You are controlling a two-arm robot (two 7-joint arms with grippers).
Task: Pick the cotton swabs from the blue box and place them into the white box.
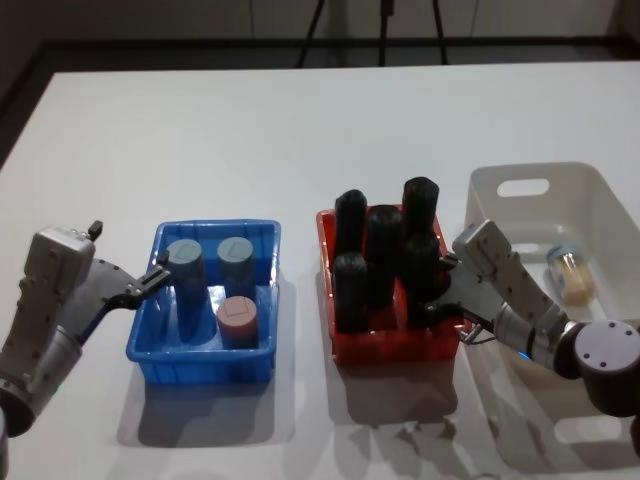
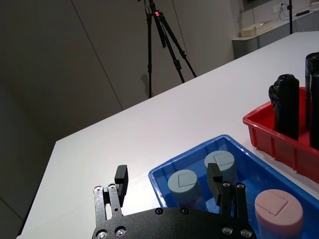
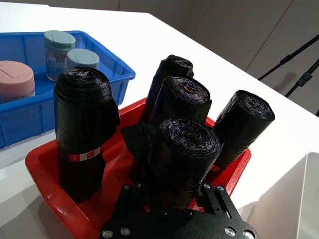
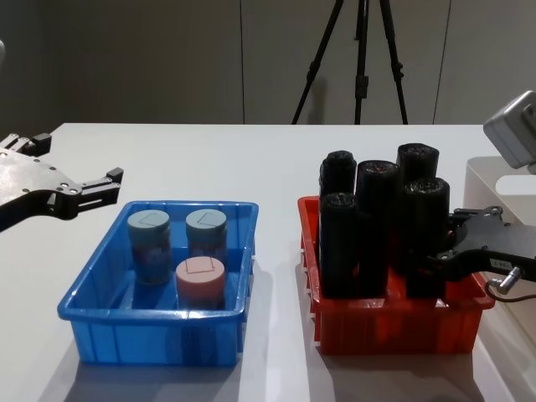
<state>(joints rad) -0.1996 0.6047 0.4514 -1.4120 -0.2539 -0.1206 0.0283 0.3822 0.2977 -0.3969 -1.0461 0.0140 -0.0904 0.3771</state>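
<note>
The blue box (image 1: 262, 235) holds three cotton swab tubs standing upright: two with grey-blue lids (image 1: 185, 255) (image 1: 236, 254) and one with a pink lid (image 1: 238, 318). My left gripper (image 1: 148, 285) hovers open at the box's left rim; in the left wrist view its fingers (image 2: 121, 180) straddle the nearest grey-lidded tub (image 2: 183, 185) from above, apart from it. A fourth tub (image 1: 570, 272) lies on its side in the white box (image 1: 610, 205). My right gripper (image 1: 438, 288) has its fingers around a black roll in the red bin.
A red bin (image 1: 395, 345) packed with several tall black rolls (image 1: 384, 250) stands between the two boxes, right against my right gripper. Bare white table stretches behind the boxes. A tripod (image 4: 360, 63) stands past the far edge.
</note>
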